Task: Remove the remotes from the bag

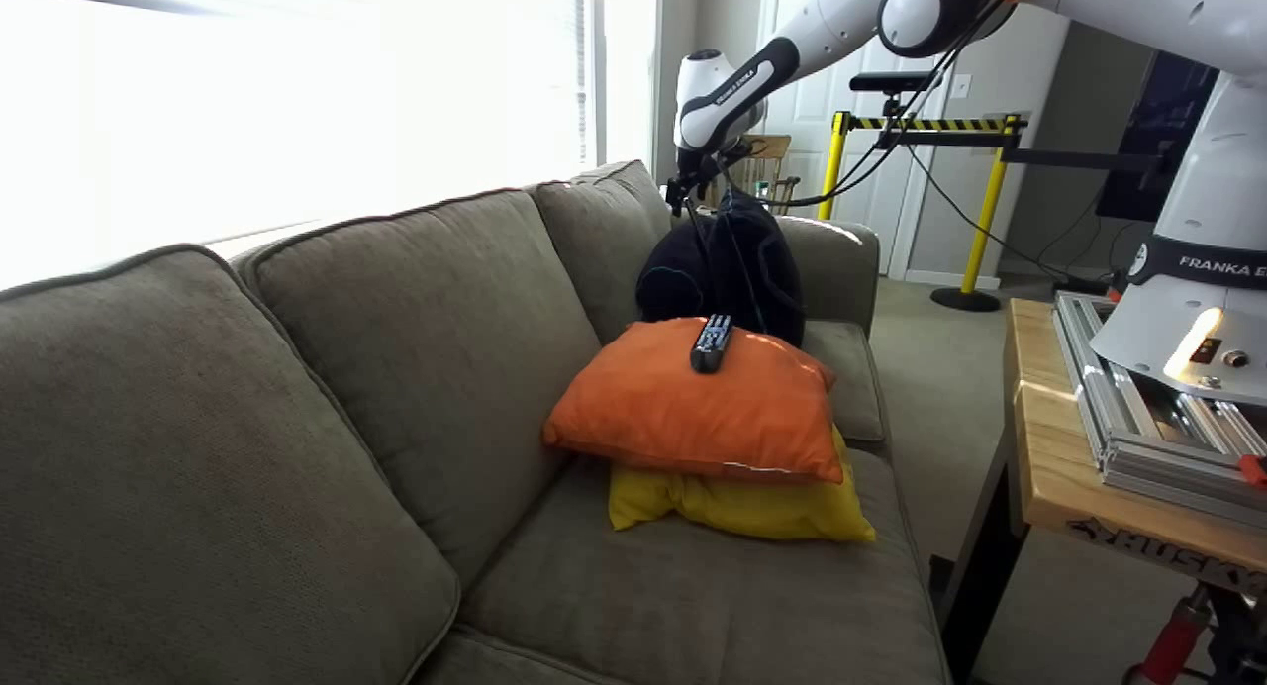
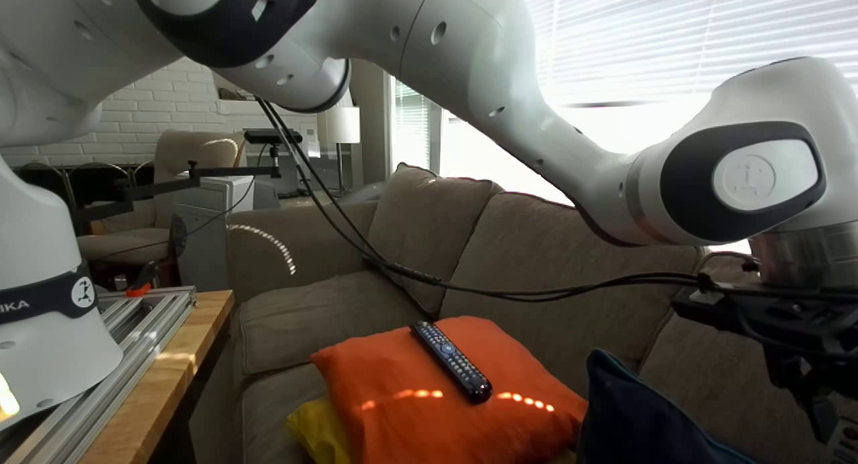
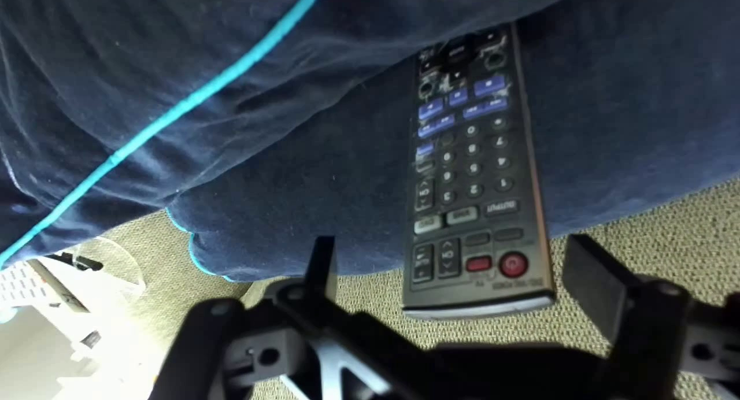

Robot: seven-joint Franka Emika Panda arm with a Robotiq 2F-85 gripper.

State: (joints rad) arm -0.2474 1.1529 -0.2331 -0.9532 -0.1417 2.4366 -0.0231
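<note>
In the wrist view, a remote (image 3: 474, 186) juts from the bag (image 3: 312, 174), its end between parted jaws

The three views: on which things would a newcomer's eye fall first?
Probably the bright orange fabric pillow comes first, in both exterior views, atop a yellow fabric pillow, with a slim black remote control on top. In the wrist view, a dark rectangular remote control with red and blue buttons sticks out between folds of the dark navy fabric bag, towards the open black gripper.
</note>
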